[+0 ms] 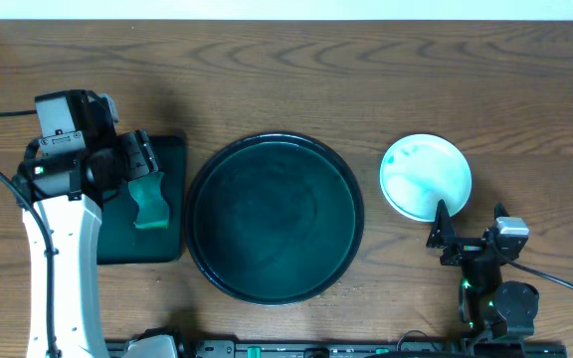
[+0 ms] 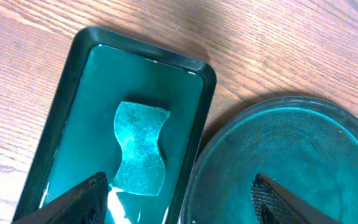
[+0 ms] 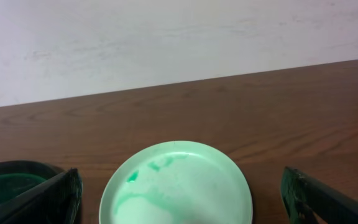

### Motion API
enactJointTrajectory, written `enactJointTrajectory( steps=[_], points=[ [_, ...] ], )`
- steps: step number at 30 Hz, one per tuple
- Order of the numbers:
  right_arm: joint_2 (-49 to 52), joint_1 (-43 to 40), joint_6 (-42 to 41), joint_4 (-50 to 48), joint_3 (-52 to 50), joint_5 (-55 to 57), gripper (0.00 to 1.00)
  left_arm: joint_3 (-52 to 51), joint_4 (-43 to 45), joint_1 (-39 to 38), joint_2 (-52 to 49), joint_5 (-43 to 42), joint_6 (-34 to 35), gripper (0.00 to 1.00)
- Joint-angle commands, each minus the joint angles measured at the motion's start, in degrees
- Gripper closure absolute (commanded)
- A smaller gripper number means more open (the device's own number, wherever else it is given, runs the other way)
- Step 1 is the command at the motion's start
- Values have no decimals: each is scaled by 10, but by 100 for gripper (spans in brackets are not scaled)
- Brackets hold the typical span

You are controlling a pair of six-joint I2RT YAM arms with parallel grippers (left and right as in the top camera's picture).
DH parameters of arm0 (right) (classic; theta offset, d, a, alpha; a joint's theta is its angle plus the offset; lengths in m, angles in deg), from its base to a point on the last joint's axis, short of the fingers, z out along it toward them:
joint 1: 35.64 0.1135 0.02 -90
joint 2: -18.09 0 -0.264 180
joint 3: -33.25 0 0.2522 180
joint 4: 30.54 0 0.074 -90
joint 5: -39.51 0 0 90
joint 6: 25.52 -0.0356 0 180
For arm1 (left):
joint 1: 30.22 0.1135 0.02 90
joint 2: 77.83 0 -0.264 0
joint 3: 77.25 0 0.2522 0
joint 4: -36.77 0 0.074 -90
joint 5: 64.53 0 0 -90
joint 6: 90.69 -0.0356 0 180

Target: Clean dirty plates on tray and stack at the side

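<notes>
We record a brown wooden table [image 1: 366, 80], its grain running side to side and its far edge meeting a pale wall. Three items rest directly on it. A rectangular dark green tray [image 1: 167, 244] sits beneath the left pincer [image 1: 139, 164]. A large round dark green tray [image 1: 275, 219] lies just to that pincer's right, close beside the rectangular one; we cannot confirm whether their rims touch. A pale plate [image 1: 426, 176] with teal-green smears lies just ahead of the right pincer [image 1: 444, 231]. It lies apart from the round tray, which is to that pincer's left.

No legible text, brand or number; white sticker [image 1: 56, 140] on left arm [image 1: 63, 249] too small to read.
</notes>
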Motion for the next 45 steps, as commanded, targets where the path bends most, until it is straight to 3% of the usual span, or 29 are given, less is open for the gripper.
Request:
enactJointTrajectory(
  steps=[1,11,15,19,24,28,34,45],
  points=[
    [-4,4,7,0,-3,-1,1,3,-2,1,2,-7,5,26],
    [-4,4,7,0,-3,-1,1,3,1,1,7,-7,5,26],
    [-4,4,7,0,-3,-1,1,-32,45,-7,45,-10,5,26],
    [-4,4,7,0,-3,-1,1,-127,171,-29,123,-10,5,26],
    [-4,4,7,0,-3,-1,1,-317,372,-41,261,-10,5,26],
    [-4,4,7,0,-3,-1,1,-437,459,-41,372,-8,5,26],
    [-4,4,7,0,-3,-1,1,-550,501,-42,520,4,2,26],
    [-4,4,7,0,-3,-1,1,-676,522,-63,674,73,-2,26]
  ],
)
